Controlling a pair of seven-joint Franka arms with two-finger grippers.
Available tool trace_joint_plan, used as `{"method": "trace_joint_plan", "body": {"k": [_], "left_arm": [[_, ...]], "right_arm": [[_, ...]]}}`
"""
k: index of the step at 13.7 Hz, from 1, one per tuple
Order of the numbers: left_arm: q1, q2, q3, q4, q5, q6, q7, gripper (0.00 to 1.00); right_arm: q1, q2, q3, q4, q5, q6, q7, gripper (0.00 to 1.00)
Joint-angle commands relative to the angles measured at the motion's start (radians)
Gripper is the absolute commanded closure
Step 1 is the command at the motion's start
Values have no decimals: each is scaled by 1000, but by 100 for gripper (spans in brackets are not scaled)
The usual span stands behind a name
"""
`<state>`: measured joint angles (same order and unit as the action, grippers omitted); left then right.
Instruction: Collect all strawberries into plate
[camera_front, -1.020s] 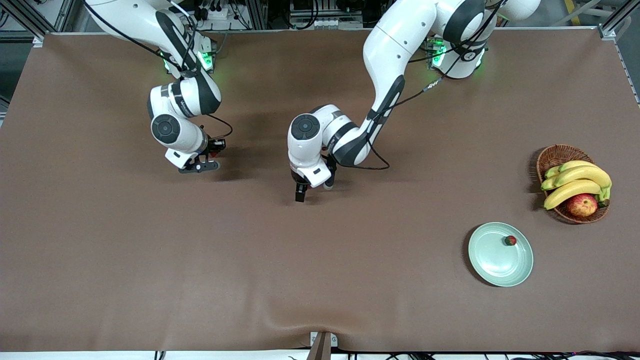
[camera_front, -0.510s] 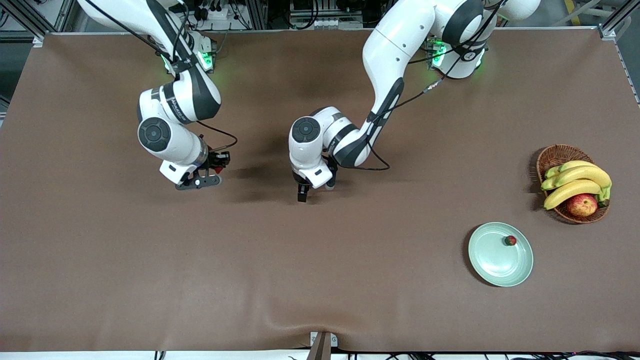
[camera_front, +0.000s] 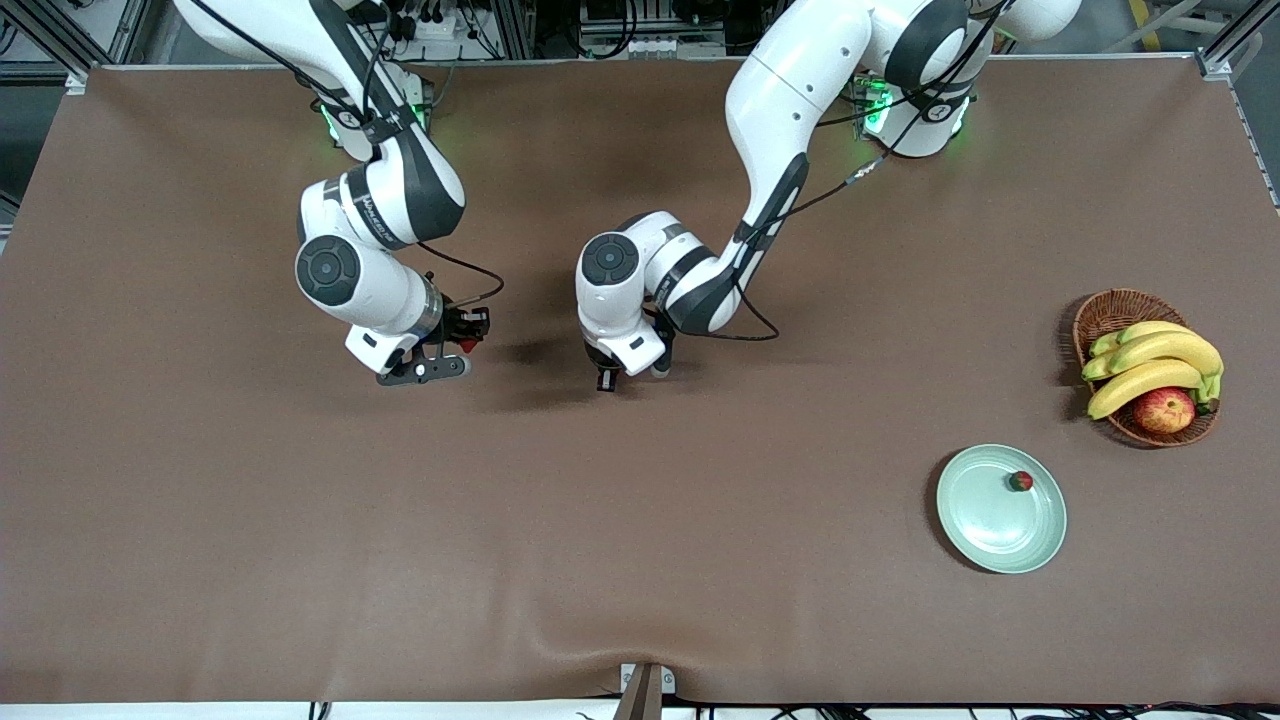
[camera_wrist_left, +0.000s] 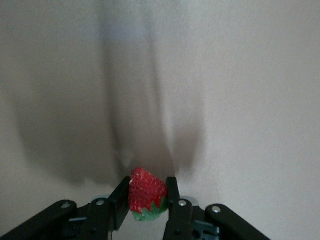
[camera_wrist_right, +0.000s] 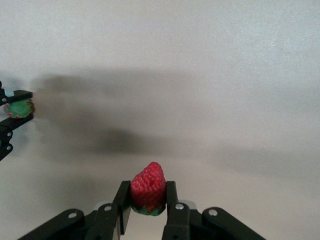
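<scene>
Tabletop (camera_front: 640, 560): big and brown; all the things sit on it.
Plate (camera_front: 985, 525): pale green, near the left arm's end, nearer the front camera than the basket (camera_front: 1110, 312) of bananas (camera_front: 1155, 362) and an apple (camera_front: 1163, 409).
Done: one strawberry in the plate (camera_front: 1020, 481), by its rim.
Left end effector (camera_wrist_left: 148, 200): over the middle of the tabletop, closed tight on the second strawberry (camera_wrist_left: 146, 192).
Right end effector (camera_wrist_right: 148, 199): over the tabletop toward the right arm's end, closed tight on the third strawberry (camera_wrist_right: 148, 188).
Poor view: from the front camera both held berries are mostly hidden, so the wrist views tell it.
Left to do: two berries must be carried to the plate and dropped in; I think the job is about one third done.
</scene>
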<state>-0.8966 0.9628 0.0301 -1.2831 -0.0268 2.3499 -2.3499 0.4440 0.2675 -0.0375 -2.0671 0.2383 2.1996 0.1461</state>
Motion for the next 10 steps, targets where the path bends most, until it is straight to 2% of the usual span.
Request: {"method": "trace_joint_plan", "body": {"k": [1,6,8,10], "left_arm": [[14,-32,33,5,-7,-63,-15,100],[42,-98,209,5,2,-159,-8,100],[112,-107,247,2,2,-187,12,100],[209,-105,251,2,27,-211,49,100]], "right_arm": [[4,10,-2,24,13,-14,10,100],[24,15,-1,50,16,-6,16,100],[60,59,-2,115,83,-4,52,100],[111,128,-2,197,156,3,84,100]]}}
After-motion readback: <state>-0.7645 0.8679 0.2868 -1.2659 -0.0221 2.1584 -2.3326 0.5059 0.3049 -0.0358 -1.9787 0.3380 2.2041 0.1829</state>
